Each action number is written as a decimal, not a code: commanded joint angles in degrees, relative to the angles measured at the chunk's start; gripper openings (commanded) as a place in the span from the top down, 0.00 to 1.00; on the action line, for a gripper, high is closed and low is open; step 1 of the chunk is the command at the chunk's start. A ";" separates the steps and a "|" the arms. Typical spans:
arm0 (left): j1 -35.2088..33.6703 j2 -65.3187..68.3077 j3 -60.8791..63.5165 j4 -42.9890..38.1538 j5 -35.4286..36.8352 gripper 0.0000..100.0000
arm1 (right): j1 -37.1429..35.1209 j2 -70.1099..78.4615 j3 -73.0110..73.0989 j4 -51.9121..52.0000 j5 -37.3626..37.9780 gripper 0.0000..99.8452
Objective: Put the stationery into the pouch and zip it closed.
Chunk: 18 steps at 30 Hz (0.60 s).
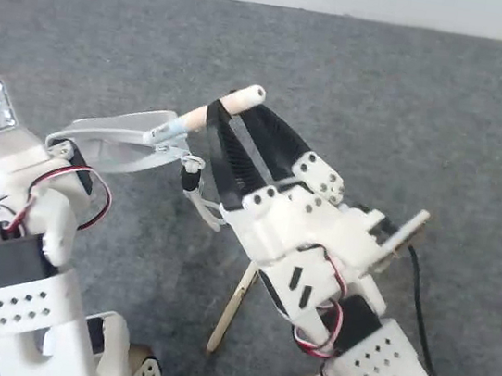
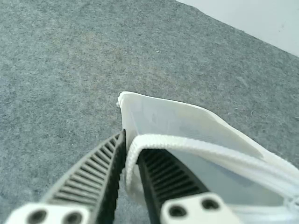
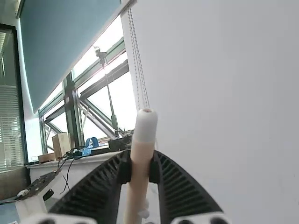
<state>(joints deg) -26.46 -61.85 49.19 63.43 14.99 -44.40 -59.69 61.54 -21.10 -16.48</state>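
Two tools are at work, and each has something in its grip. The left tool (image 2: 127, 145) is clamped on the zip-edged rim of the white, see-through pouch (image 2: 187, 130), near one corner, and the pouch mouth gapes open. In the high view the pouch hangs at about ten o'clock from the middle of the grey desk (image 1: 430, 110). The right tool (image 1: 234, 109), near twelve o'clock, pinches a pen (image 1: 185, 125) close to its beige end, which pokes out toward one o'clock. The pen slants down toward eight o'clock, its pale end at the pouch mouth; whether the tip is inside I cannot tell. A wooden stick (image 1: 234, 305) lies on the desk at six o'clock, between the arms, apart from the pouch.
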 commanded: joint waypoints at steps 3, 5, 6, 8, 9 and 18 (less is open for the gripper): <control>-0.18 -0.53 -0.92 -2.02 0.79 0.99 | -1.27 11.21 -0.79 -10.24 1.58 0.99; -0.18 -0.53 -0.92 -2.02 0.79 0.99 | -1.36 15.16 -0.79 -13.76 4.04 0.99; -0.18 -0.53 -0.92 -2.02 0.79 0.99 | -1.45 17.10 -0.79 -15.43 5.27 0.99; -0.18 -0.53 -0.92 -2.02 0.79 0.99 | -1.45 20.88 -0.79 -18.51 6.95 0.99; -0.18 -0.53 -0.92 -2.02 0.79 0.99 | -1.45 22.73 -0.79 -20.09 7.30 0.99; -0.18 -0.53 -0.92 -2.02 0.79 0.99 | -3.56 36.44 -0.79 -26.24 7.56 0.99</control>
<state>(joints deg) -26.46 -61.85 49.27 63.43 14.99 -46.59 -25.41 61.45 -45.80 -10.33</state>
